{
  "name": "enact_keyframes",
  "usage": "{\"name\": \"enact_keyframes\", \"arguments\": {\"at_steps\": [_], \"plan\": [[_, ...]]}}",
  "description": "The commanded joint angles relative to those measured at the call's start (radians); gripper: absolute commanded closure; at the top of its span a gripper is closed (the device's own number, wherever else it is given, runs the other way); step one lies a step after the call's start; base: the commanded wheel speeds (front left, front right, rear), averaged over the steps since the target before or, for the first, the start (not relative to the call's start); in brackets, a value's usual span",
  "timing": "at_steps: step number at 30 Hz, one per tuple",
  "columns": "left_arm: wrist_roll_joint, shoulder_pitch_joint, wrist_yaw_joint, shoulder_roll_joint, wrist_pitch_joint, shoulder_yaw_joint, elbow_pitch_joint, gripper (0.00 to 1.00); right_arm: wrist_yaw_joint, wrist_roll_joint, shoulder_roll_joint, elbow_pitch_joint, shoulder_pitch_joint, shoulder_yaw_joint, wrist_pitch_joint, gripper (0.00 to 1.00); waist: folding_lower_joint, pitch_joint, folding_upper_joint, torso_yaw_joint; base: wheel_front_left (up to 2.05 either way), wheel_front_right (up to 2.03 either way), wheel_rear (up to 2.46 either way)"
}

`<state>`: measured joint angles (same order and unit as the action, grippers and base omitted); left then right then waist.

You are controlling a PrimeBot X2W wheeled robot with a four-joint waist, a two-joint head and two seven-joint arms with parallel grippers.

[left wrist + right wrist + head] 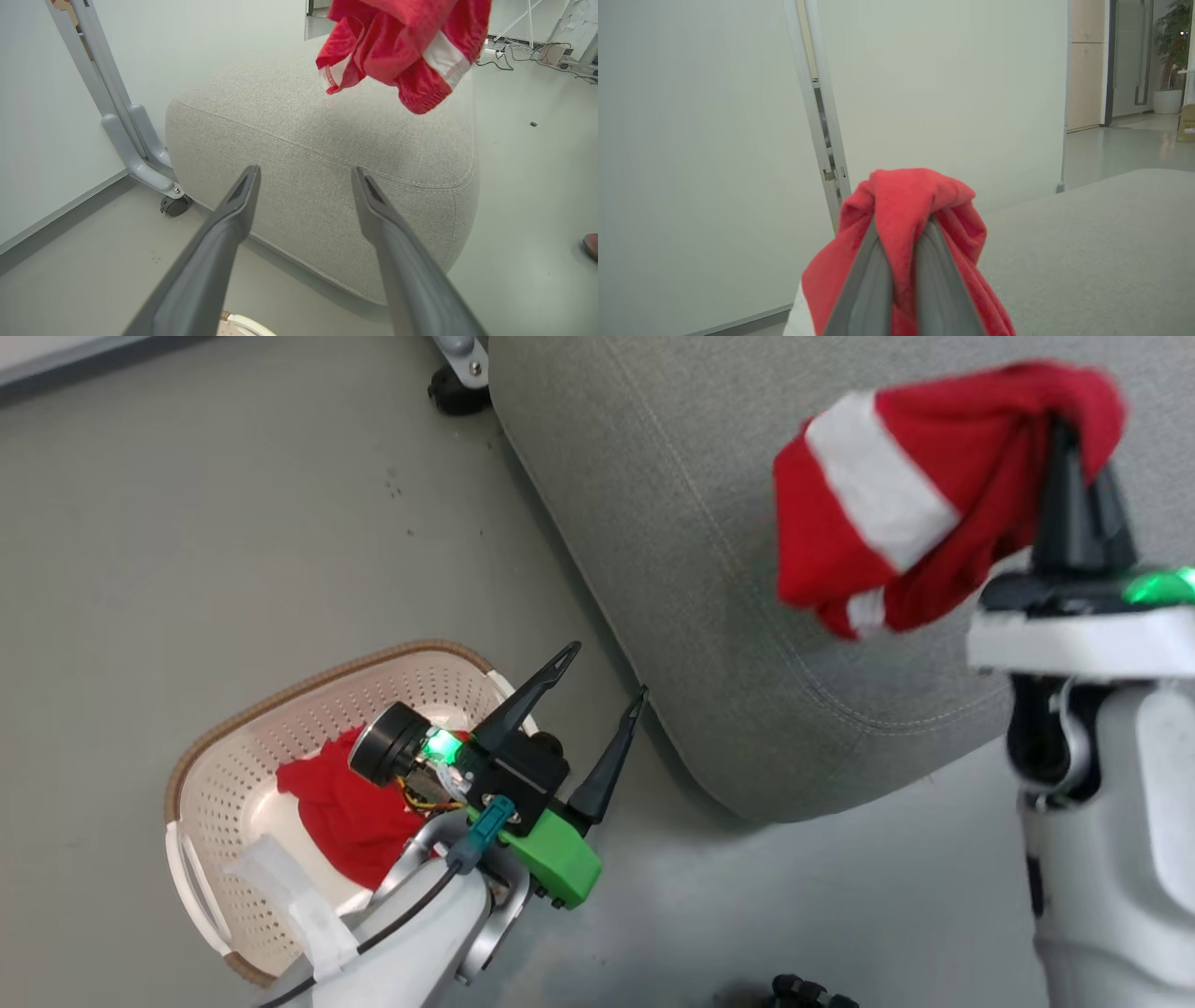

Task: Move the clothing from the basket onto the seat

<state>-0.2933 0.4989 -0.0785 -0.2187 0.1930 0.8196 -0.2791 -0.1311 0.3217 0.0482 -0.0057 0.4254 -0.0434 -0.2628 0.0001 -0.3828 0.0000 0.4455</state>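
A red garment with white panels [896, 495] hangs above the grey seat [672, 569], pinched in my shut right gripper [1064, 429]. The right wrist view shows that clothing [906, 200] bunched over the closed fingers [868, 280]. From the left wrist view the same garment [402, 42] dangles over the seat [327, 154]. A second red piece of clothing [345, 812] lies in the cream basket [280, 709] on the floor at the lower left. My left gripper [607, 677] stands open over the basket's right rim, holding nothing.
A metal frame leg with a caster [175, 205] stands on the floor left of the seat, by a white wall panel [714, 140]. Cables [528, 51] lie on the floor beyond the seat. A shoe tip [591, 245] shows at the right edge.
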Motion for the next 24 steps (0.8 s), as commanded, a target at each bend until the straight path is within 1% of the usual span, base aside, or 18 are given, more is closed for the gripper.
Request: {"name": "enact_keyframes", "arguments": {"at_steps": [1, 2, 4, 5, 7, 8, 11, 13, 16, 18, 21, 24], "plan": [[0.01, 0.026, 0.009, -0.003, -0.006, 0.003, 0.01, 0.0, 0.0, -0.03, 0.003, 0.008, 0.06, -0.027, -0.003, 1.0, -0.0001, -0.132, 0.0, -0.059, 0.0, 0.0, 0.0], [0.01, 0.037, 0.007, -0.001, -0.012, 0.002, 0.018, 0.0, 0.0, -0.048, 0.002, 0.013, 0.115, -0.058, -0.003, 1.0, -0.0001, -0.161, 0.0, -0.074, 0.0, 0.0, 0.0], [0.016, 0.054, -0.006, -0.007, -0.017, -0.006, 0.031, 0.0, 0.0, -0.088, 0.031, 0.035, 0.208, -0.107, -0.003, 1.0, -0.0001, -0.215, 0.0, -0.1, 0.0, 0.0, 0.0], [0.019, 0.063, -0.009, -0.007, -0.02, -0.009, 0.038, 0.0, 0.0, -0.104, 0.053, 0.051, 0.259, -0.137, -0.003, 1.0, -0.0001, -0.245, 0.0, -0.116, 0.0, 0.0, 0.0], [0.023, 0.08, -0.011, -0.004, -0.019, -0.012, 0.047, 0.0, 0.001, -0.153, 0.117, 0.088, 0.337, -0.167, -0.003, 1.0, -0.0001, -0.288, 0.0, -0.15, 0.0, 0.0, 0.0], [0.024, 0.085, -0.014, -0.005, -0.015, -0.014, 0.048, 0.0, 0.001, -0.168, 0.135, 0.108, 0.368, -0.181, -0.003, 1.0, -0.0001, -0.302, 0.0, -0.162, 0.0, 0.0, 0.0], [0.03, 0.107, -0.013, -0.001, -0.008, -0.012, 0.053, 0.0, 0.001, -0.232, 0.219, 0.186, 0.443, -0.217, -0.003, 1.0, -0.0001, -0.346, 0.0, -0.205, 0.0, 0.0, 0.0], [0.033, 0.117, -0.012, -0.002, -0.005, -0.011, 0.053, 0.0, 0.001, -0.245, 0.241, 0.247, 0.473, -0.242, -0.003, 1.0, -0.0001, -0.363, 0.0, -0.222, 0.0, 0.0, 0.0], [0.033, 0.129, -0.012, 0.003, 0.004, -0.01, 0.05, 0.0, 0.001, -0.244, 0.253, 0.344, 0.491, -0.285, -0.003, 1.0, -0.0001, -0.378, 0.0, -0.244, 0.0, 0.0, 0.0], [0.032, 0.134, -0.012, 0.006, 0.007, -0.008, 0.045, 0.0, 0.001, -0.239, 0.249, 0.407, 0.493, -0.308, -0.003, 1.0, -0.0001, -0.38, 0.0, -0.251, 0.0, 0.0, 0.0], [0.029, 0.136, -0.016, 0.01, 0.012, -0.006, 0.036, 0.0, 0.001, -0.227, 0.224, 0.476, 0.476, -0.361, -0.003, 1.0, -0.0001, -0.378, 0.0, -0.254, 0.0, 0.0, 0.0], [0.021, 0.127, -0.016, 0.013, 0.018, -0.003, 0.026, 0.0, 0.001, -0.237, 0.194, 0.508, 0.435, -0.392, -0.003, 1.0, -0.0001, -0.363, 0.0, -0.251, 0.0, 0.0, 0.0]]}}
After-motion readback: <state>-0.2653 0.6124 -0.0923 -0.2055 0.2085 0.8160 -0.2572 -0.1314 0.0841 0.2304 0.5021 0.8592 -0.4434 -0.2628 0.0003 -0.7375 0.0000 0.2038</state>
